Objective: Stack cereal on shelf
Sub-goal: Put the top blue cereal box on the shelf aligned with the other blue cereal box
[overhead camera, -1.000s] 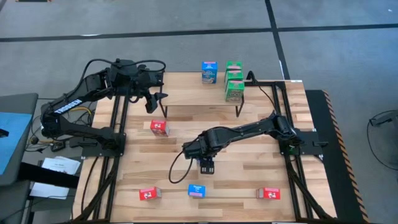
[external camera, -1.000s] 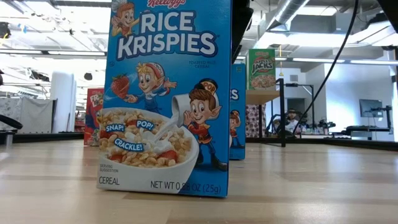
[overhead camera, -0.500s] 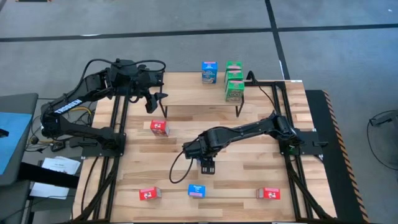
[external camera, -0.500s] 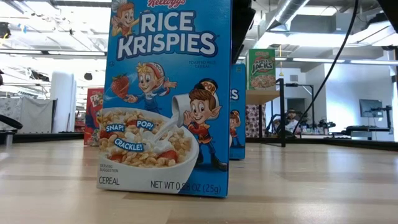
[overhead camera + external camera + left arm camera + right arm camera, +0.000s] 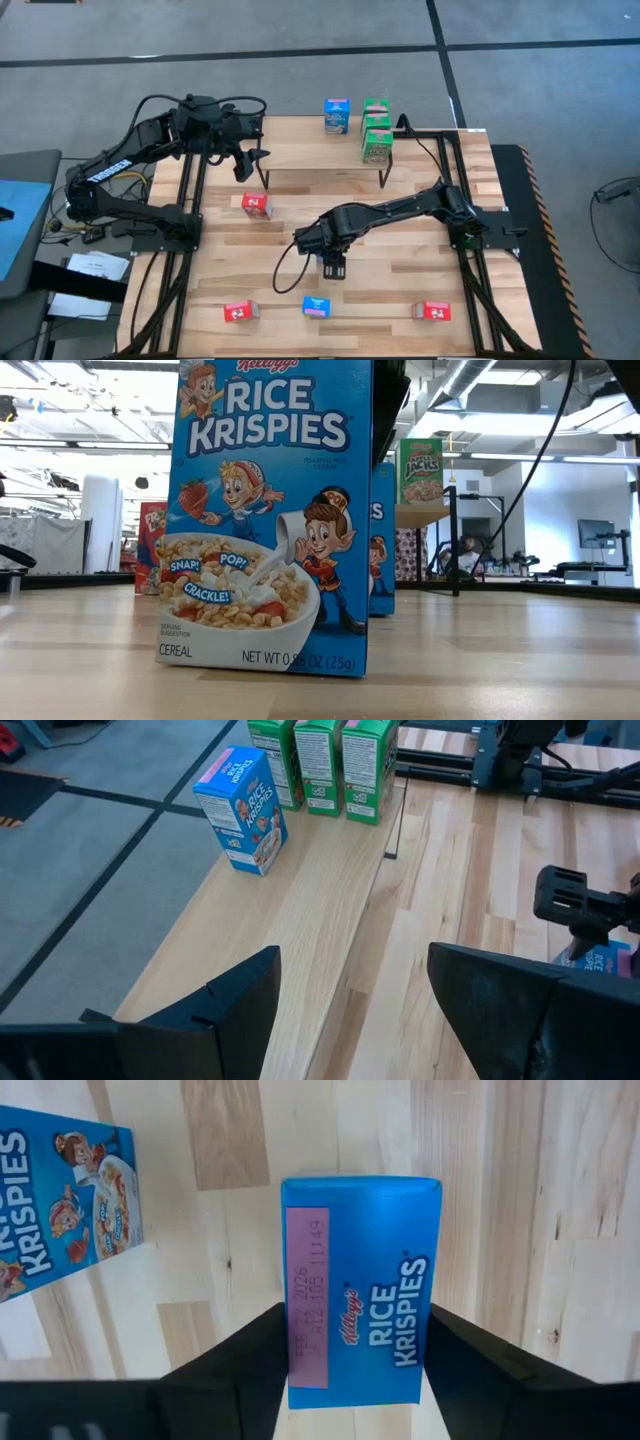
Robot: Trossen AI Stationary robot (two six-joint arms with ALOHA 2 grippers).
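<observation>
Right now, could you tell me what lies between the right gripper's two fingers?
A blue cereal box stands between the right gripper's fingers, top face up, as the right wrist view shows.

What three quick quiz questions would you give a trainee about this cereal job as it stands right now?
1. True or false: three green boxes stand on the shelf.
2. Which box is the right end effector at? A. a red one B. a blue one C. a green one
3. How many red boxes are on the tabletop?

Key:
1. True, beside one blue box.
2. B: it straddles the blue box in mid-table.
3. Three.
</observation>
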